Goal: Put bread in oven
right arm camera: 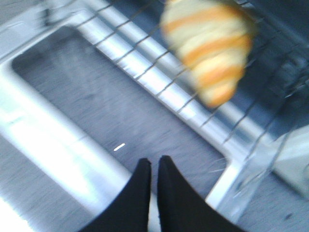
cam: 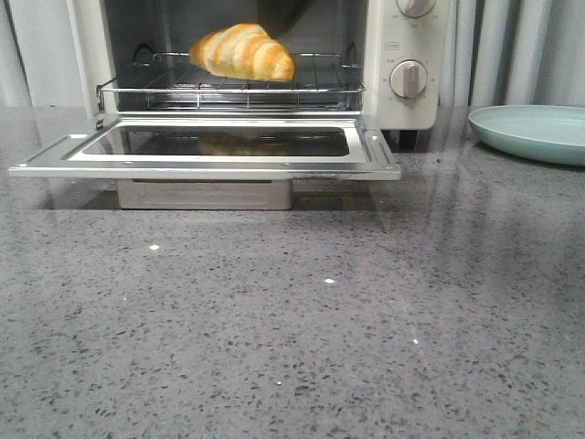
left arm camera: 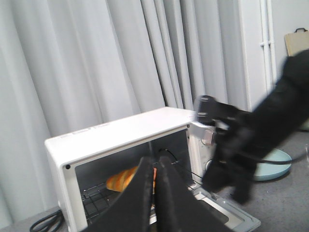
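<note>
The bread (cam: 242, 52), a golden-orange roll with cream stripes, lies on the wire rack (cam: 228, 90) inside the cream-white oven (cam: 402, 55). The oven's glass door (cam: 210, 165) is dropped open and flat. My right gripper (right arm camera: 154, 162) is shut and empty, above the door glass (right arm camera: 120, 111), short of the bread (right arm camera: 210, 53) and apart from it. My left gripper (left arm camera: 155, 162) is shut and empty, held well back from the oven (left arm camera: 120, 133), with the bread (left arm camera: 123, 179) showing behind its fingers. The right arm (left arm camera: 260, 145) hangs in front of the oven's knob side.
A pale green plate (cam: 535, 133) sits on the grey speckled counter (cam: 292, 329) to the right of the oven. Two round knobs (cam: 409, 79) are on the oven's right side. Grey curtains (left arm camera: 96, 58) hang behind. A black cable (left arm camera: 43, 222) lies left of the oven.
</note>
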Motion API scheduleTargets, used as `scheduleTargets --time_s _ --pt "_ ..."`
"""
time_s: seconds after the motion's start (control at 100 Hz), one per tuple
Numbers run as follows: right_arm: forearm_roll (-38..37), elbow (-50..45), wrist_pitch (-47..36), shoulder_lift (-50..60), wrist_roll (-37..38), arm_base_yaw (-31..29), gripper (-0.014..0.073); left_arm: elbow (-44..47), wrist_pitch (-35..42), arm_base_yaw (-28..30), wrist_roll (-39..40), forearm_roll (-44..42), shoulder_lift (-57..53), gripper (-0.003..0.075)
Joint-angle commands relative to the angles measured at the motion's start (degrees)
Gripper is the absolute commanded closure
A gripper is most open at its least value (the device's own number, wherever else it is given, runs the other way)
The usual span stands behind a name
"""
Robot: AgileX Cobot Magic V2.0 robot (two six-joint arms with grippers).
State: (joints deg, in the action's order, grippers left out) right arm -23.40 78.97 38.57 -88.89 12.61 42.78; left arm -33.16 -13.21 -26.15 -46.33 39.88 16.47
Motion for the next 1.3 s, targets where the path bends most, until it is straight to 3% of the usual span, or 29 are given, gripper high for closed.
scheduleTargets --time_s 0.0,0.13,0.22,0.38,0.48,0.59,0.78,1.0,1.29 --pt "-1.01 -10.31 -11.18 13.40 3.95 1.85 0.0641 1.43 3.11 0.22 0.49 -0.17 -3.55 0.0742" --pt "-1.41 -27.05 -21.08 32.04 6.48 1.98 0.0641 5.90 3.54 0.22 2.29 -0.17 -8.85 0.0742" --pt "-4.85 -35.20 -22.40 45.32 6.48 1.79 0.0641 8.73 4.01 0.22 3.46 -0.17 -10.01 0.0742" --pt "-6.23 -43.35 -15.87 67.05 6.81 1.79 0.0641 11.69 4.40 0.22 3.46 -0.17 -10.01 0.0741" --pt "-8.27 -44.93 -8.10 76.58 8.56 1.79 0.0641 12.39 4.40 0.22 3.46 -0.17 -10.01 0.0741" --pt "-12.16 -46.22 -5.18 85.29 9.64 1.79 0.0641 12.53 4.29 0.22 3.46 -0.17 -10.01 0.0741" --pt "-12.06 -46.52 3.58 90.38 9.75 1.79 0.0641 12.53 4.29 0.22 3.46 -0.17 -10.01 0.0741" --pt "-11.51 -48.83 -2.44 90.02 9.75 1.79 0.0641 12.53 4.29 0.22 3.46 -0.17 -10.01 0.0741" --pt "-11.51 -48.93 -3.14 90.02 9.75 1.79 0.0641 12.53 4.29 0.22 3.46 -0.17 -10.01 0.0741"
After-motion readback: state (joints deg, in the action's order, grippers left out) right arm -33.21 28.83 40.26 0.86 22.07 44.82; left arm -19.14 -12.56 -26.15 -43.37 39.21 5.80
